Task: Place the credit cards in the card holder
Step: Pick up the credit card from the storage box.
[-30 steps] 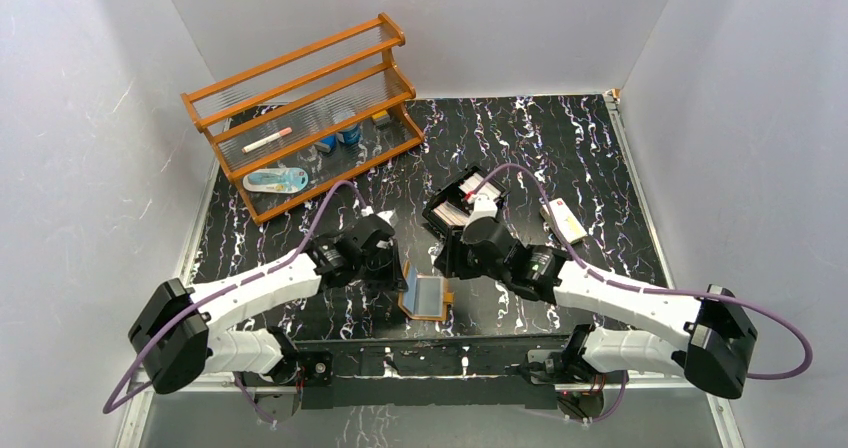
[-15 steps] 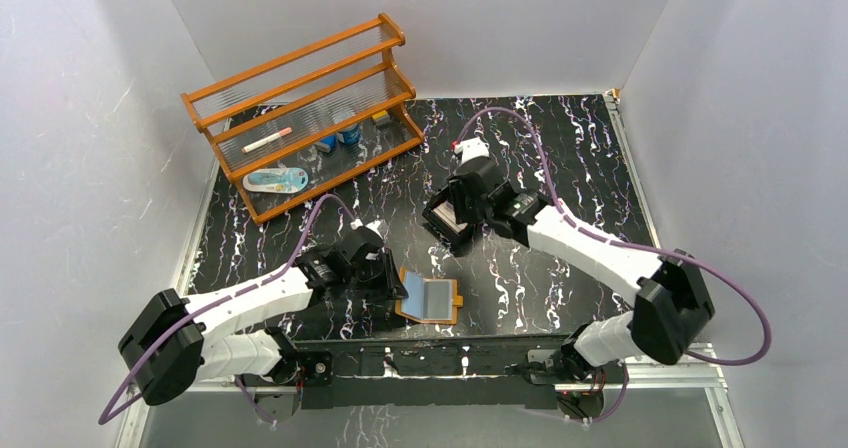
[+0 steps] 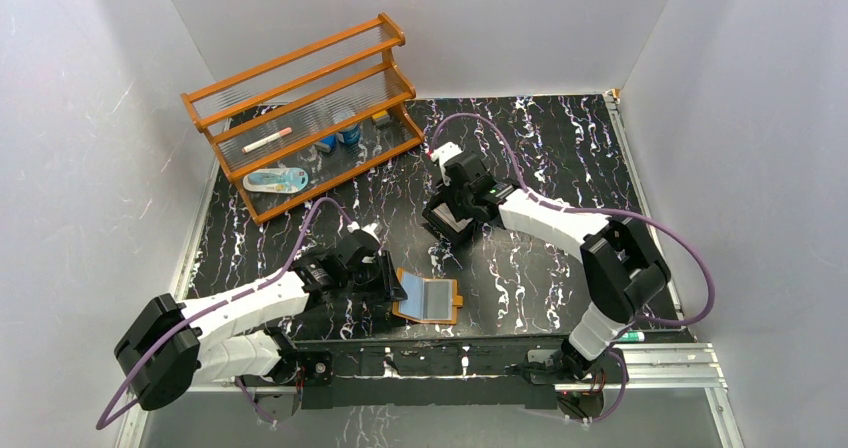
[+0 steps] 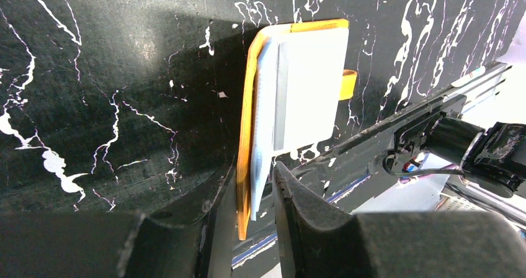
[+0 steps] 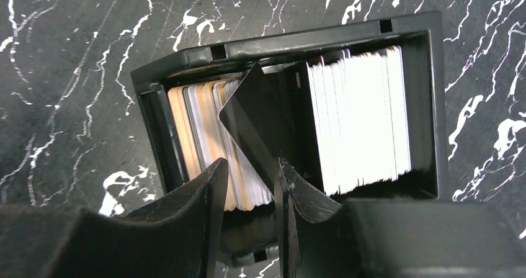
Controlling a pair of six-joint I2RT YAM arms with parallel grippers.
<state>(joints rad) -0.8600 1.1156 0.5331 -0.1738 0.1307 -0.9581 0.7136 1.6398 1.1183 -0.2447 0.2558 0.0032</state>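
Right wrist: right gripper point(image 5: 251, 166) astride dark card point(image 5: 248, 120) in tray point(image 5: 285, 39), grip unclear. Left gripper point(image 4: 255, 166) slack around card holder point(image 4: 310, 85). Risk: neighbouring credit cards point(image 5: 211, 141) snag, lift out.

light: bright, even, overhead; shadows: soft, on table point(image 3: 540, 268); glare: card holder point(image 4: 304, 92) sleeves washed white, left wrist view; blur: near fingers point(image 5: 186, 216) soft

The orange-tan card holder point(image 3: 430, 298) lay open at lower centre of the top view, clear sleeves facing up, snap tab pointing right. The credit cards point(image 5: 360, 116) stood edge-on in two stacks mid-frame, white at right, tan and pale at left.
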